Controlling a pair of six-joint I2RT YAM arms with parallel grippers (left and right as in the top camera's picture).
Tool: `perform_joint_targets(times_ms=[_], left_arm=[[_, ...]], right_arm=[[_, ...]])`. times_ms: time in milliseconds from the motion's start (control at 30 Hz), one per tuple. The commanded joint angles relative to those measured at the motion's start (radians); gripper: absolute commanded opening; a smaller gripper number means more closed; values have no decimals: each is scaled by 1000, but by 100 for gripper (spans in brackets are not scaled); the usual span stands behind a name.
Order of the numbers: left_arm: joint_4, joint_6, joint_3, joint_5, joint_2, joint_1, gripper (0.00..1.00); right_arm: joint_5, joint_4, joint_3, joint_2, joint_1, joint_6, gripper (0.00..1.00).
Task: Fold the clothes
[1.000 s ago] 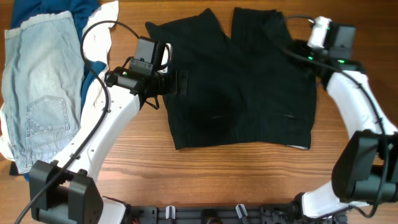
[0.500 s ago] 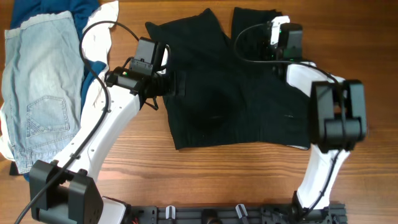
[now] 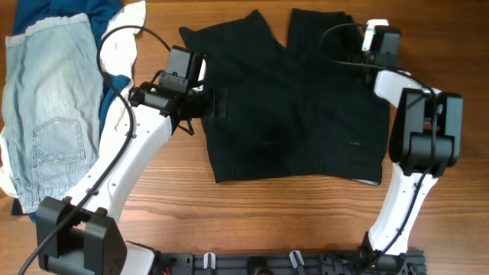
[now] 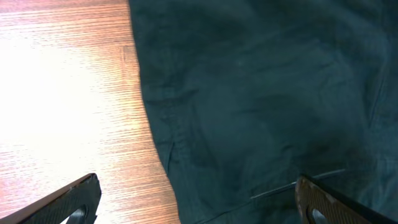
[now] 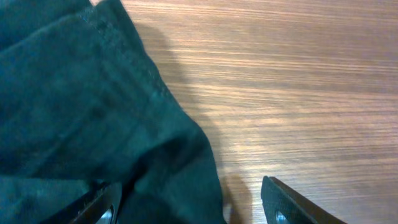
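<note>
Black shorts [image 3: 294, 107] lying flat, unfolded, in middle of table [image 3: 290, 221]. Step: lining up first grasp. Left gripper [image 4: 199, 199] hanging wide open over left edge. Right gripper [image 5: 193, 202] also gaping at leg hem, probably touching. Next move: closing on both edges.

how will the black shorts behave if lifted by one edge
Probably floppy: the black shorts lie flat with soft creases, so a lifted edge would likely drape and sag. They look thin and light, judging by the low hem on the wooden table. Pushed, they would likely bunch, not slide whole.
</note>
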Motion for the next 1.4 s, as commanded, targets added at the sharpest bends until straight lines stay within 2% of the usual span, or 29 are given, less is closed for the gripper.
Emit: perform_joint_targets(times_ms=[0,300,533,633,700,733,800,867,967,1100,1267,1367], left_arm=[[0,5,-6,-21,12,0,100],[0,6,-6,-26,12,0,100],[0,5,-6,-25,12,0,100],[5,5,-6,-24,12,0,100],[16,5,-6,-23,17,0,100],[28,6,-6,-1,26,0,100],[47,10,-6,72,68,0,100],[80,10,-6,88,121,0,100],[243,65,-6,78,229,23,100],[640,65,-6,74,384,121,100],[1002,60,-5,200,590,213,100],[1167,58,13,207,693,224,100]], right_arm=[[71,-90,50,28,-56,28,69],[21,-438,329,28,-180,156,76],[0,-572,353,28,-238,163,77],[-116,-656,388,22,-232,162,85],[-226,-710,413,11,-221,159,97],[-288,-745,423,4,-214,163,100],[-477,-823,428,-18,-171,201,100],[-502,-853,428,-25,-119,203,100],[-503,-883,428,-26,-44,188,100],[-503,-903,428,-29,-19,210,100],[-502,-915,427,-31,-19,211,99],[-503,-893,427,-31,-19,211,99]])
